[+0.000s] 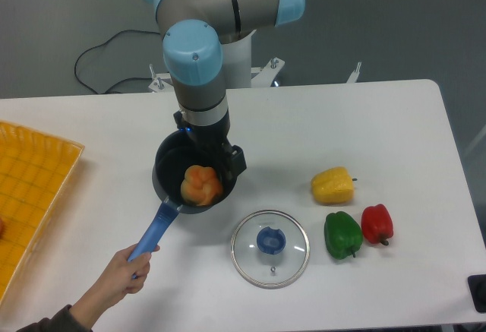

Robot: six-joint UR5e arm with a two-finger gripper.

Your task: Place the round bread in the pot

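The round bread (200, 185) lies inside the pot (171, 161), on its dark floor toward the rim nearest the blue handle (154, 232), so the placing step looks finished and what remains is for the arm to get clear. The gripper (226, 166) hangs over the far-right part of the pot, beside the bun and apart from it as far as can be made out; it seems to have let go, though the wrist above hides the fingertips and I cannot tell for sure how the jaws stand. A person's hand (118, 277) holds the end of the handle, below and left of the pot. The next move calls for a straight lift up out of the pot without knocking its rim. The glass lid (270, 248) rests below and right of the pot, with the yellow, green and red peppers further right.
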